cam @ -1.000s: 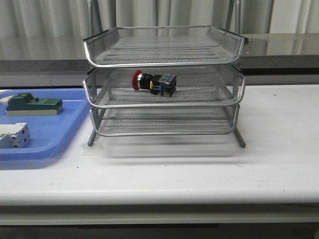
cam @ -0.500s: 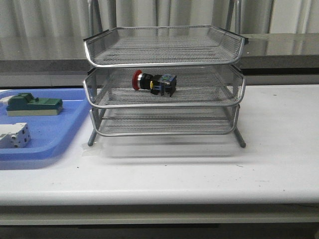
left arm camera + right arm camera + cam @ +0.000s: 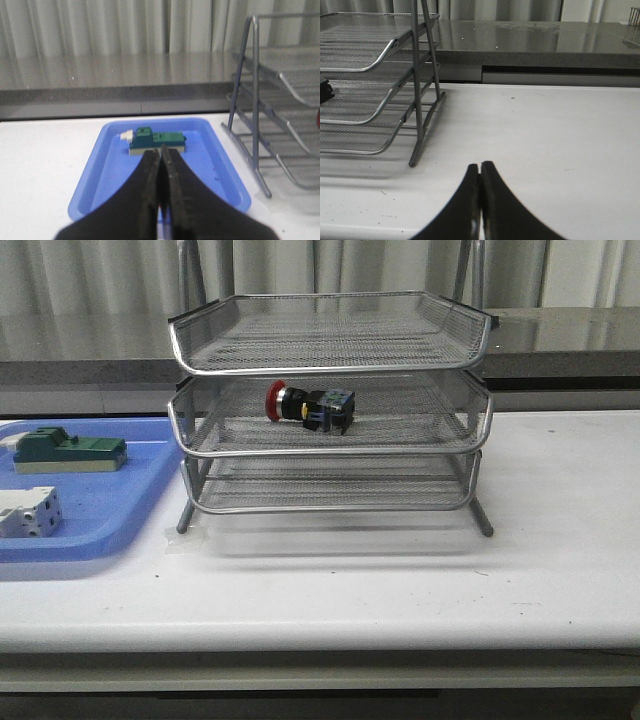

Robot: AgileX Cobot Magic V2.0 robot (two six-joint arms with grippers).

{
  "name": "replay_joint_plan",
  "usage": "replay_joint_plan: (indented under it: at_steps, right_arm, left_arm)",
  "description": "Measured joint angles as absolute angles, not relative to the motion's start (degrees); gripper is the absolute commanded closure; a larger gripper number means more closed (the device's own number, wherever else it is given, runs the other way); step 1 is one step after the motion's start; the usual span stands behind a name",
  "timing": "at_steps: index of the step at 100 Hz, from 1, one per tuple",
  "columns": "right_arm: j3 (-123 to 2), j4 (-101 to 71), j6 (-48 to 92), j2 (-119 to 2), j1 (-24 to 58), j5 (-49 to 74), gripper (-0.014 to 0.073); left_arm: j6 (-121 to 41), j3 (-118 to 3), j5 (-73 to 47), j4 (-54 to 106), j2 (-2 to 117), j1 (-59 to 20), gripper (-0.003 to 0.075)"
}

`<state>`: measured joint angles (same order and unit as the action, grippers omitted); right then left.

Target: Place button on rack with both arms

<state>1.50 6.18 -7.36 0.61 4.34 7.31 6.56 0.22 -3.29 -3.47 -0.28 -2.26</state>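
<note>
The button (image 3: 308, 405), red cap to the left and black body with yellow and blue parts, lies on its side on the middle tier of the silver wire-mesh rack (image 3: 330, 340). A sliver of its black body shows in the right wrist view (image 3: 325, 91), and a sliver of its red cap in the left wrist view (image 3: 318, 118). The rack also shows in the left wrist view (image 3: 255, 100) and the right wrist view (image 3: 417, 90). My left gripper (image 3: 160, 151) is shut and empty in front of the blue tray. My right gripper (image 3: 480, 166) is shut and empty over bare table beside the rack. Neither arm shows in the front view.
A flat blue tray (image 3: 110, 510) lies left of the rack and holds a green block (image 3: 68, 451) and a white terminal block (image 3: 28, 512). The tray (image 3: 110, 165) and green block (image 3: 157, 141) also show in the left wrist view. A grey counter and curtains stand behind the white table (image 3: 450, 580).
</note>
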Motion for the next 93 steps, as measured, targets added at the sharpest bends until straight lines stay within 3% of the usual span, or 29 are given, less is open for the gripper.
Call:
replay_joint_plan:
  at_steps: [93]
  right_arm:
    - [1.50, 6.18, -7.36, 0.61, 4.34, 7.31, 0.0692]
  left_arm:
    - [6.56, 0.22, -2.41, -2.91, -0.28, -2.26, 0.0741]
